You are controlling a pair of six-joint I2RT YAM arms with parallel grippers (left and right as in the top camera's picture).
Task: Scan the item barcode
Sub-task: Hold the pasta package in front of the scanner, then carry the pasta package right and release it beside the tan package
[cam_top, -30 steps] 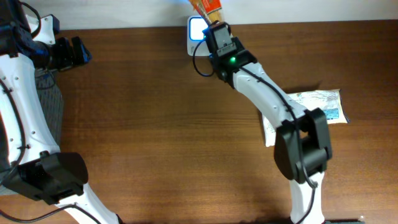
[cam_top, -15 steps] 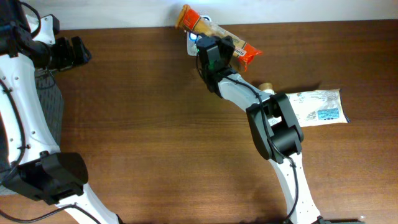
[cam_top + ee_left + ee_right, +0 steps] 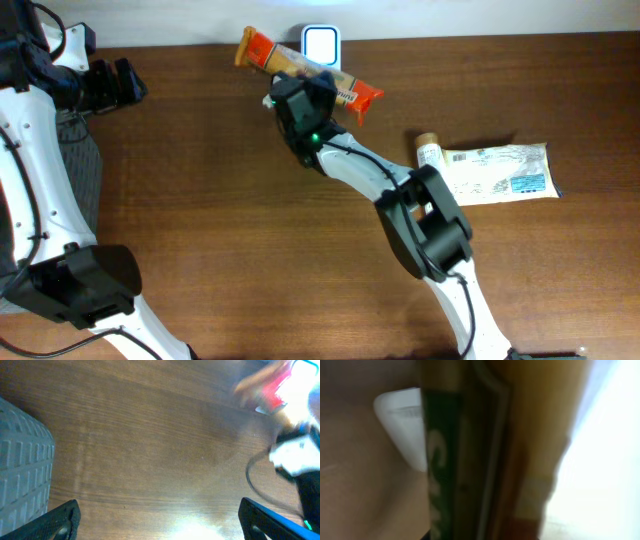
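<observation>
An orange pasta packet (image 3: pixel 262 53) hangs crosswise over the table's far edge, just left of and in front of the white scanner (image 3: pixel 320 44) with its lit window. My right gripper (image 3: pixel 306 84) is shut on the packet's middle. In the right wrist view the packet (image 3: pixel 485 450) fills the frame, blurred, with the scanner (image 3: pixel 402 425) behind it at left. My left gripper (image 3: pixel 125 82) stays at the far left, open and holding nothing. Its fingertips (image 3: pixel 62 520) sit at the lower corners of the left wrist view, over bare wood, with the packet (image 3: pixel 267 387) a blur at top right.
A white pouch with a blue label (image 3: pixel 500 172) lies at the right, a small brown-capped container (image 3: pixel 428 146) at its left end. A grey mesh basket (image 3: pixel 75 150) stands at the table's left edge, also seen as a basket (image 3: pixel 22 460) in the left wrist view.
My right gripper has swung the packet left and off the scanner, turning it crosswise; the scanner's window now shows uncovered. The left arm has not moved.
</observation>
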